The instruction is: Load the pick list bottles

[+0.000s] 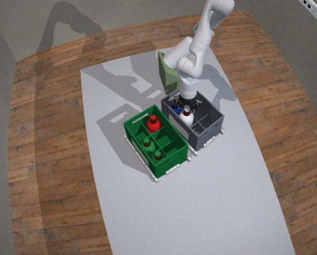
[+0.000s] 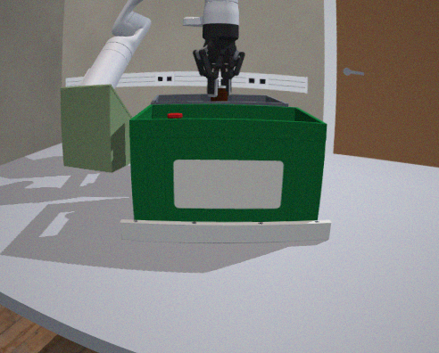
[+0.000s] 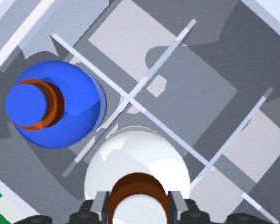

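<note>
My gripper (image 1: 187, 109) (image 2: 219, 91) (image 3: 138, 207) is shut on the brown neck of the white bottle (image 1: 186, 118) (image 3: 136, 155). This bottle is upright, its body down in a compartment of the grey crate (image 1: 211, 134); whether its base touches the floor is hidden. A blue bottle (image 1: 174, 109) (image 3: 76, 110) stands in the neighbouring corner compartment. The green crate (image 1: 172, 165) (image 2: 225, 143) holds a red bottle (image 1: 153, 125), whose cap also shows in the exterior view (image 2: 175, 116), and two green-capped bottles, one nearer the middle (image 1: 147, 145) and one at the corner (image 1: 158, 156). The pick list is not visible.
The crates stand side by side with a narrow gap, both level, with pale strips (image 1: 172, 169) (image 2: 225, 232) around their bases. A green slanted block (image 1: 169, 75) (image 2: 86, 129) stands behind the grey crate's far end in the top view. Thin dividers (image 3: 161, 60) separate the grey crate's compartments.
</note>
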### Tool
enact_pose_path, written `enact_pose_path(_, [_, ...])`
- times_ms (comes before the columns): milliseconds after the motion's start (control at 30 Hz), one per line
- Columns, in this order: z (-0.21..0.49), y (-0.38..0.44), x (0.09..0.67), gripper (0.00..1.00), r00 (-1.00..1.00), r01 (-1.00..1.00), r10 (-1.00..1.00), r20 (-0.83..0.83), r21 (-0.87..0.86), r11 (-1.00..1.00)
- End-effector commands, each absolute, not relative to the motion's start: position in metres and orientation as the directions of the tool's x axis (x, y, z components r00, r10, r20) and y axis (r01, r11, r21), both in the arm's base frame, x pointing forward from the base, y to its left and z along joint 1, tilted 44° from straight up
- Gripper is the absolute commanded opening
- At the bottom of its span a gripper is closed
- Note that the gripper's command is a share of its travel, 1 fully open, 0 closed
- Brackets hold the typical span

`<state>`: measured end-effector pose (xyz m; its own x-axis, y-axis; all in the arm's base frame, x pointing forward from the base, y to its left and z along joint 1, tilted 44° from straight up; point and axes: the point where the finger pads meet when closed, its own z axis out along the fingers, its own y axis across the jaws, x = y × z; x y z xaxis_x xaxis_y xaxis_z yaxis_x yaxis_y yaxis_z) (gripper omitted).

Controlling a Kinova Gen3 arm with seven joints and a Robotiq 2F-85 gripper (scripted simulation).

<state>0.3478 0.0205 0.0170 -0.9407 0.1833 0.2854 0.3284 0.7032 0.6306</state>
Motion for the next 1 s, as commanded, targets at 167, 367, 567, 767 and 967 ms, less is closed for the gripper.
enact_pose_path(167, [0.0129, 0.0239, 0.3479, 0.10, -0.941, 0.328, 0.185, 0.284, 0.630, 0.703])
enact_pose_path(367, [0.0085, 0.0281, 0.3473, 0.10, -0.941, 0.328, 0.185, 0.284, 0.630, 0.703])
enact_pose_path(567, [0.0085, 0.0281, 0.3473, 0.10, -0.941, 0.328, 0.185, 0.284, 0.630, 0.703])
enact_pose_path(767, [0.0085, 0.0281, 0.3473, 0.10, -0.941, 0.328, 0.185, 0.284, 0.630, 0.703])
enact_pose_path(967, [0.0085, 0.0281, 0.3473, 0.10, -0.941, 0.328, 0.185, 0.284, 0.630, 0.703])
